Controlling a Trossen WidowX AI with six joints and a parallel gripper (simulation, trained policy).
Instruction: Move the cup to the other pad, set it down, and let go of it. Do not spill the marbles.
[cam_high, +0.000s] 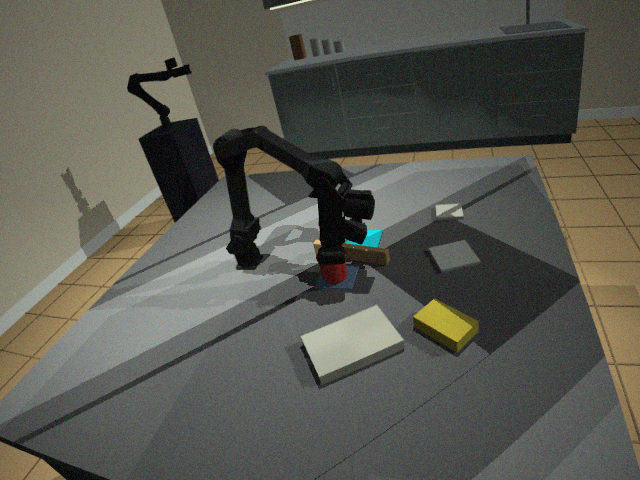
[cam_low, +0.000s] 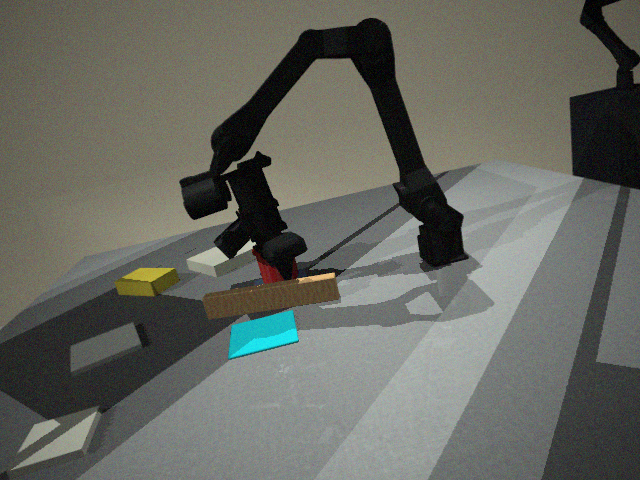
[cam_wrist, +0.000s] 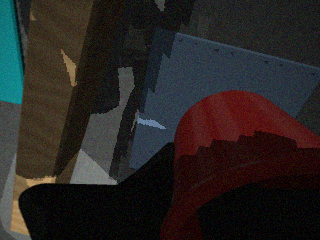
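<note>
The red cup (cam_high: 333, 273) (cam_low: 269, 270) (cam_wrist: 235, 120) stands on the blue pad (cam_high: 349, 280) (cam_wrist: 200, 65), close to upright. My gripper (cam_high: 332, 260) (cam_low: 285, 266) is at the cup's rim and is shut on the cup's wall, with one finger over the mouth and one outside. The gripper hides the cup's mouth, so the marbles cannot be seen. The cyan pad (cam_high: 373, 237) (cam_low: 264, 334) (cam_wrist: 9, 55) has nothing on it and lies beyond the wooden bar from the cup.
The wooden bar (cam_high: 369, 254) (cam_low: 271, 298) (cam_wrist: 52, 95) stands between the two pads. A white block (cam_high: 351, 341) (cam_low: 214, 262), a yellow block (cam_high: 444, 322) (cam_low: 146, 281), a grey slab (cam_high: 454, 256) (cam_low: 105, 345) and a small white slab (cam_high: 448, 211) (cam_low: 62, 439) lie around on the table.
</note>
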